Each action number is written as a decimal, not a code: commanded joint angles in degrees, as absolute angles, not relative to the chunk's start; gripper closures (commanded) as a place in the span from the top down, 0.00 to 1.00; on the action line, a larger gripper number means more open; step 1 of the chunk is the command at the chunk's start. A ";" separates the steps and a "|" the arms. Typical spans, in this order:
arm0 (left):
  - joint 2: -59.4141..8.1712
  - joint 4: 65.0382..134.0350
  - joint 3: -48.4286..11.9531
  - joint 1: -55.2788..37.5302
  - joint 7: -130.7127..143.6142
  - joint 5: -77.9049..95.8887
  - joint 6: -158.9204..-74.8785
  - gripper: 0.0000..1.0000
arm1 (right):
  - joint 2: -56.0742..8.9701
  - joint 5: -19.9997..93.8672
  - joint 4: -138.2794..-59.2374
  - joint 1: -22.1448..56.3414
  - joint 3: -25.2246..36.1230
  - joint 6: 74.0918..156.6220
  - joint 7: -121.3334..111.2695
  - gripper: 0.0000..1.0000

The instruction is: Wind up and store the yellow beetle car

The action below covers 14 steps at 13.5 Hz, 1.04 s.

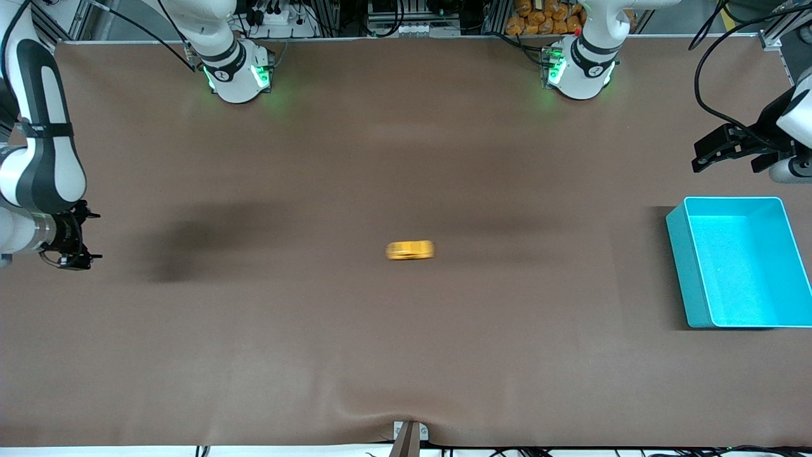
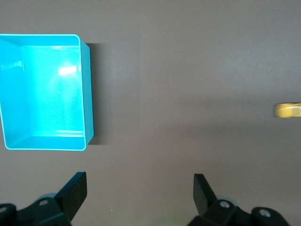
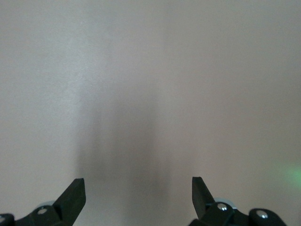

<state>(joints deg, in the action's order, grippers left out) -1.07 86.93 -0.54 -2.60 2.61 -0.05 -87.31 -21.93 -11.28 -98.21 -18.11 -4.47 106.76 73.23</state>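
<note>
Counting: one yellow beetle car (image 1: 410,250) mid-table, one turquoise bin (image 1: 676,244), two tools spread.

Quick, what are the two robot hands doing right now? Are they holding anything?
Left gripper: open, holding nothing, up over the table near the turquoise bin.
Right gripper: open, holding nothing, over bare table.

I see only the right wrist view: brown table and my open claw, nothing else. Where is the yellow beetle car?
Observer: The yellow beetle car is near the middle of the table, on its own, blurred.
Operator: Is a container there?
Observer: Yes, a turquoise bin stands at the left arm's end, with nothing in it.
Operator: Where is the left claw?
Observer: The left claw hangs open near the bin, holding nothing. The right claw is open too.
</note>
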 commanded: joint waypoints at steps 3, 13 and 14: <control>-1.49 86.22 -0.62 -2.29 3.08 0.09 -87.19 1.00 | -18.46 -10.11 -97.12 -17.67 -5.10 103.28 61.64 1.00; -1.49 86.22 -0.62 -2.29 3.08 0.09 -87.19 1.00 | -14.42 -5.54 -92.38 -11.95 -5.19 92.74 37.22 1.00; -1.49 86.22 -0.62 -2.29 3.08 0.09 -87.19 1.00 | -14.24 -5.54 -91.59 -11.87 -5.19 90.64 32.57 1.00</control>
